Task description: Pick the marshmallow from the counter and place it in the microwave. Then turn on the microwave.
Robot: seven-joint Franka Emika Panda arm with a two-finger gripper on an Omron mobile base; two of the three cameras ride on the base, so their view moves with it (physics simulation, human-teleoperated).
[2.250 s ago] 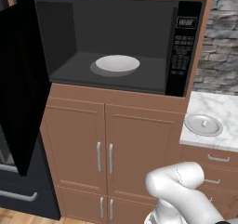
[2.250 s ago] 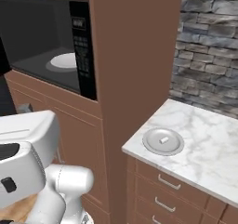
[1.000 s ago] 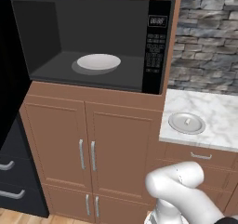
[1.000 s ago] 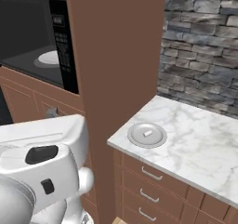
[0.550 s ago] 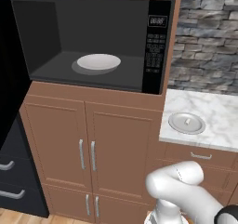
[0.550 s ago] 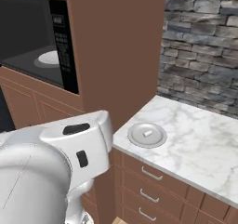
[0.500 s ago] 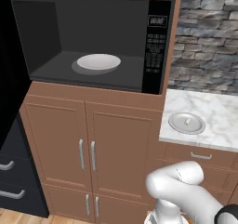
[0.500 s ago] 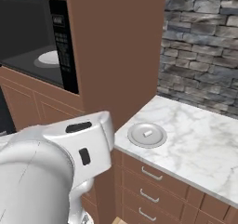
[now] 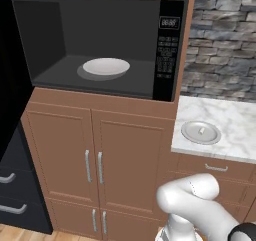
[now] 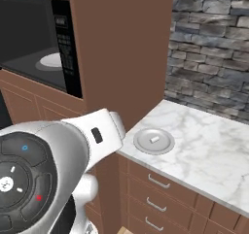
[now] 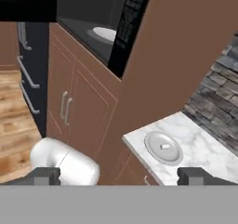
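Left base view, left to right: black fridge point(image 9: 10, 195) with grey handles at the left edge, then the microwave point(image 9: 100, 45) set in brown wood cabinetry, door open, dark cavity with a white plate point(image 9: 106, 66) on its floor. Keypad point(image 9: 166, 55) and display sit on its right side. Below it, cabinet doors point(image 9: 97, 165) with grey handles. Right of that, the counter point(image 9: 235, 125), white marble, against a grey stone wall point(image 9: 225, 40). On the counter near its left end, a round grey dish point(image 9: 201, 132) with the marshmallow point(image 9: 202, 130) on its middle, tiny and white. White arm point(image 9: 195, 205) low at right.

Right base view: microwave at left, arm wrist in the foreground, grey dish point(image 10: 154, 141) near the counter's left corner, marshmallow point(image 10: 154, 140) lying on it.

Hand view: gripper point(image 11: 125, 175) fully open, fingertips point(image 11: 46, 174) far apart at the bottom edge, nothing between them. Dish and marshmallow point(image 11: 164, 146) lie beyond, closer to the right fingertip, well apart from the gripper.
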